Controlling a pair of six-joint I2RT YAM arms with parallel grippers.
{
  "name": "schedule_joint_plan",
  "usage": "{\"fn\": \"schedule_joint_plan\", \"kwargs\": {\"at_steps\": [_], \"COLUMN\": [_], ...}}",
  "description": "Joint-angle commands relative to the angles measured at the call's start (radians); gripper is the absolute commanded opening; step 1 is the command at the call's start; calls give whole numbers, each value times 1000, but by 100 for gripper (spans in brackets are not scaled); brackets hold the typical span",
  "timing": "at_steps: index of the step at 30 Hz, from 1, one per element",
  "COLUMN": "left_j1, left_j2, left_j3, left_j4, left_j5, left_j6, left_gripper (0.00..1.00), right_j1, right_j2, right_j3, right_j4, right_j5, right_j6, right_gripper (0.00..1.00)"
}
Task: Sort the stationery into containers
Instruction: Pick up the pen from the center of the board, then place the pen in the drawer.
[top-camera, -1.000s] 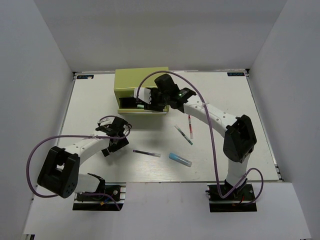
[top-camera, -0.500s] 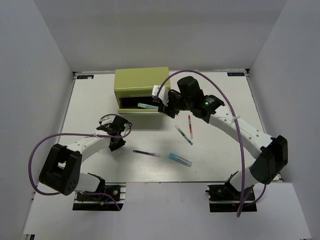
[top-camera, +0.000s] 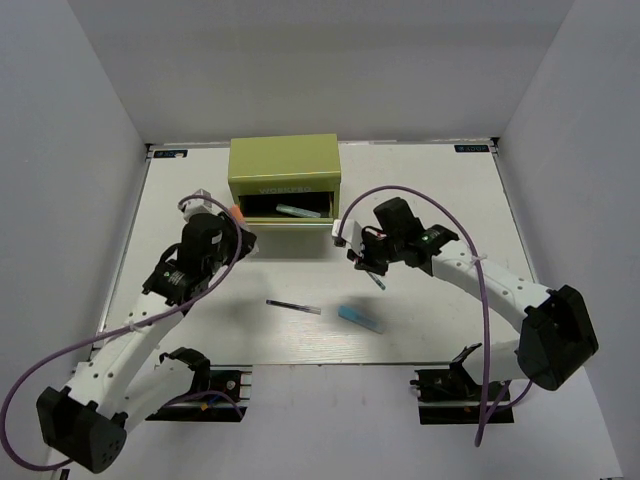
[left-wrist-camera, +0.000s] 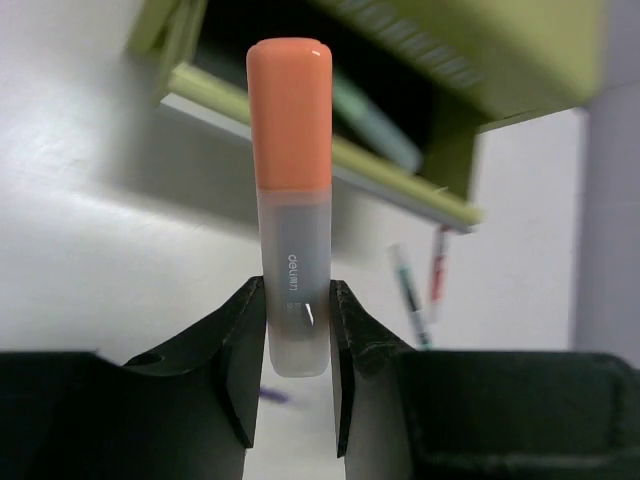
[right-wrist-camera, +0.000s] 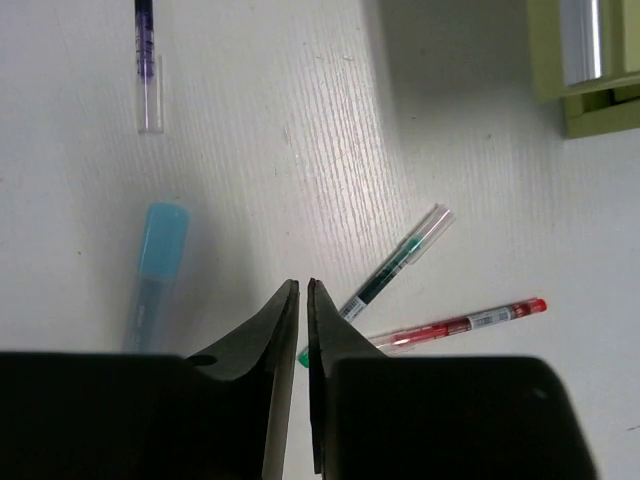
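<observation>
Holding the orange marker (left-wrist-camera: 291, 180) pinched by its tail end in my left gripper (left-wrist-camera: 297, 305) near the open drawer (left-wrist-camera: 395, 182), I fear it could pivot and clip the rim; my right gripper (right-wrist-camera: 302, 292) hangs closed, empty.

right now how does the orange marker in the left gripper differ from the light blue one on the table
The orange marker has an orange cap on a frosted grey body; the light-blue marker has a light-blue cap on a frosted blue-grey body. The orange marker is clamped in the left gripper, up by the open drawer; the light-blue marker lies loose on the table. Both are stubby, and neither is in the drawer.
</observation>
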Motion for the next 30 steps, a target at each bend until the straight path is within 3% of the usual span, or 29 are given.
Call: {"fn": "schedule_joint_plan", "kwargs": {"at_steps": [1, 6, 11, 19, 30], "left_j1": [-2, -2, -11, -52, -97], "left_j2": [4, 132, 222, 280, 459], "left_j3": [38, 58, 78, 60, 126], "left_j4": [176, 371, 535, 636, 656], "left_j5": [70, 82, -31, -232, -262], "left_j6": [-32, -176, -328, -491, -522], "left_gripper": [0, 0, 0, 0, 0], "right_j1": [-16, -22, -25, -32, -35], "right_j2": [-50, -48, -60, -61, -68], "right_j3": [-25, -31, -36, -53, -64], "right_j4": [27, 41, 43, 63, 58], "right_j5": [-42, -43, -32, -32, -26], "right_j6": [2, 20, 28, 45, 43], "right_gripper": [14, 15, 19, 22, 26]}}
